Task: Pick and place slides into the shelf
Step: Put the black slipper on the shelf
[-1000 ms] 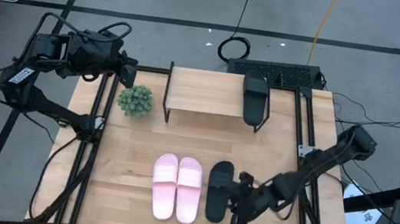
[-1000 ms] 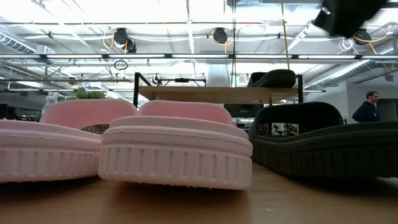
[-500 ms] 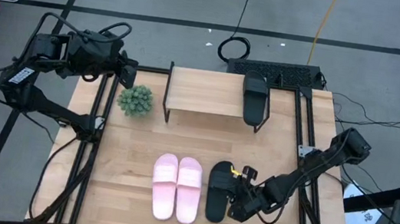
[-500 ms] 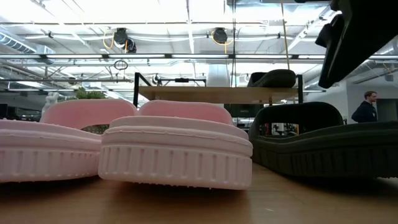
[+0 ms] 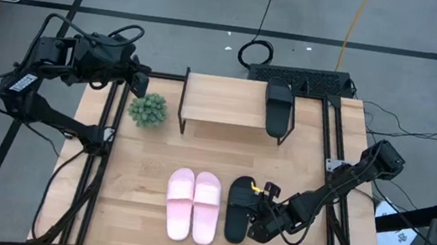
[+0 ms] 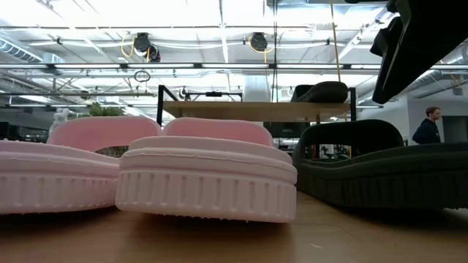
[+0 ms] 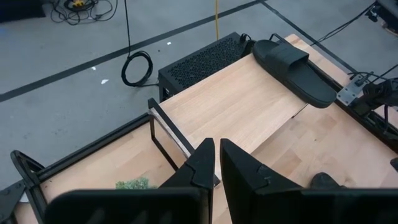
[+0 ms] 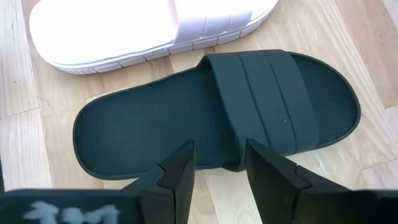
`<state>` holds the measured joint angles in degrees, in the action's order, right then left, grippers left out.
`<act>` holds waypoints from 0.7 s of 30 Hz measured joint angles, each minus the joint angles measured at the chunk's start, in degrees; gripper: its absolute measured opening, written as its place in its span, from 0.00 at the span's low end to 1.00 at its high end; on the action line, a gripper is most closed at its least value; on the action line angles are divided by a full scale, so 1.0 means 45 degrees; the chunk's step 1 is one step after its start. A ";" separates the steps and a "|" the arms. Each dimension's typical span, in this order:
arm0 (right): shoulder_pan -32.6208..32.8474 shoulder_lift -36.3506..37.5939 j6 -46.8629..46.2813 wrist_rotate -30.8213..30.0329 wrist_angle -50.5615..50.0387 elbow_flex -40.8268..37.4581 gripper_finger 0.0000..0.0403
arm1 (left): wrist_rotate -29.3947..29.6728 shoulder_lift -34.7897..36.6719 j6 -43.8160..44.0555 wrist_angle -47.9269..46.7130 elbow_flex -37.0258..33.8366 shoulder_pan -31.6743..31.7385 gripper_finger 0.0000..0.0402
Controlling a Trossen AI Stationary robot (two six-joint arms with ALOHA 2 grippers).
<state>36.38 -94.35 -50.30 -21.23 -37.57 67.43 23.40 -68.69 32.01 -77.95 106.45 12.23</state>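
Black foam marks the two slides that matter most here. One black slide (image 5: 278, 107) lies on the right end of the shelf (image 5: 225, 101), in the upper middle of the high view, its toe toward the top of the frame. The other black slide (image 5: 238, 209) sits flat on the wooden table (image 5: 136, 171) at lower centre, just right of the light pink pair (image 5: 192, 205), which lies side by side and touching.

The right gripper (image 5: 258, 227) is low at that black slide's right edge in the lower right of the high view. In the right wrist view its two dark fingers (image 8: 180, 171) stand partly open, straddling the slide's near edge beside the wide strap (image 8: 267, 102); they have not closed on it, and whether they touch it I cannot tell. In the low view the dark gripper body shows at the upper right of the frame, above the black slide (image 6: 380, 172).

The left gripper (image 5: 137, 80) waits at the upper left of the high view, beside a small green plant (image 5: 146, 110) that stands just left of the shelf. In the left wrist view its fingers (image 7: 202, 165) are nearly together, holding nothing.

A person (image 6: 430, 126) stands far back at the right edge of the low view.
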 joint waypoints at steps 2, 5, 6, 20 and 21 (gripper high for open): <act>0.0000 0.0005 -0.0002 0.0000 0.0198 -0.0096 0.32 | 0.0004 -0.0001 -0.0019 0.0000 0.0000 0.0000 0.06; 0.0000 0.0000 -0.0007 0.0010 0.0526 -0.0337 0.32 | 0.0004 -0.0002 -0.0054 0.0002 0.0000 0.0000 0.06; 0.0000 0.0000 -0.0007 0.0010 0.0623 -0.0406 0.32 | 0.0004 0.0000 -0.0056 0.0000 0.0000 0.0000 0.06; -0.0509 0.0000 -0.0327 0.0007 0.0678 -0.1493 0.32 | 0.0004 -0.0002 -0.0062 0.0010 0.0000 0.0000 0.06; -0.0548 0.0000 -0.0316 -0.0036 0.0682 -0.1493 0.32 | 0.0004 -0.0005 -0.0061 0.0015 0.0000 0.0000 0.06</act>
<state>33.91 -94.35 -51.72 -21.40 -34.50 60.71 23.42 -68.71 31.74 -77.89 106.45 12.23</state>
